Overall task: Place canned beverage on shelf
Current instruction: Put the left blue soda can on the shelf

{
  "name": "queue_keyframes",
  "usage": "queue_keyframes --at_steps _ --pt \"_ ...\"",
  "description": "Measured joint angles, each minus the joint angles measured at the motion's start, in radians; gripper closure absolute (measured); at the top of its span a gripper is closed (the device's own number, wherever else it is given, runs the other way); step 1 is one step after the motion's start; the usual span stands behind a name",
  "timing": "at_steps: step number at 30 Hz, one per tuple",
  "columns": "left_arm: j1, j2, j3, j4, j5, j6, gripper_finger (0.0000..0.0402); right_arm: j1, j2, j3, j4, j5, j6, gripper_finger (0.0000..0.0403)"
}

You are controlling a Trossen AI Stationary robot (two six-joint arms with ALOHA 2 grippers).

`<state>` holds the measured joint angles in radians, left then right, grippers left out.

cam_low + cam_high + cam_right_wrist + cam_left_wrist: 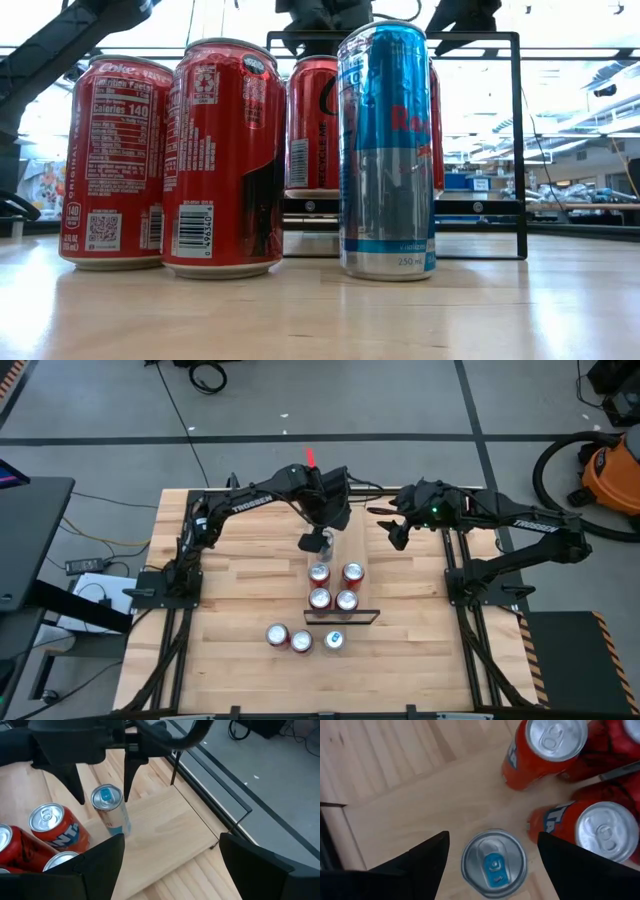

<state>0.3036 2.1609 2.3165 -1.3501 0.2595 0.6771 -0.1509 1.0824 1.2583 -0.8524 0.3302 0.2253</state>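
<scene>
Hanging over the far end of the shelf (165, 830), the left gripper (318, 540) points down at a tilt with its fingers (427, 860) wide apart. The slim blue can (493, 863) stands upright on the shelf right between them. There is a gap on each side, so the fingers are not touching the can.

I think the can is already in its place and the job now is to let it be. The best way is to go straight up. The fingers should stay wide and should not swing to the side, because this can is thin and tall and a small bump could tip it. Two red cans (555, 740) stand just beside it on the shelf, so a falling can could knock them too.

Three more cans (301, 641) wait on the counter (240, 560), near the other end of the shelf. They are not on it yet.

The right gripper (397, 532) waits off to the side of the shelf. Its fingers are apart and it holds nothing. It should stay there, out of the way, until the left arm is clear.
</scene>
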Motion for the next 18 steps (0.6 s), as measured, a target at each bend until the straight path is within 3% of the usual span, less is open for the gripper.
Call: queue_keyframes --at_steps 5,10,14,18 --pt "-0.005 0.0 0.0 -0.013 -0.02 -0.002 0.0086 0.0 0.0 0.0 0.006 0.0 -0.011 0.0069" --pt "-0.01 0.0 0.0 -0.003 -0.09 -0.031 0.0086 0.0 0.0 0.0 0.006 -0.009 -0.011 0.0069" --pt "-0.036 0.0 0.0 -0.001 -0.21 -0.075 0.0086 0.0 0.0 0.0 0.006 -0.01 -0.011 0.0069" --pt "-0.059 0.0 0.0 -0.012 -0.219 -0.102 0.0086 0.0 0.0 0.0 0.006 -0.01 -0.011 0.0069"
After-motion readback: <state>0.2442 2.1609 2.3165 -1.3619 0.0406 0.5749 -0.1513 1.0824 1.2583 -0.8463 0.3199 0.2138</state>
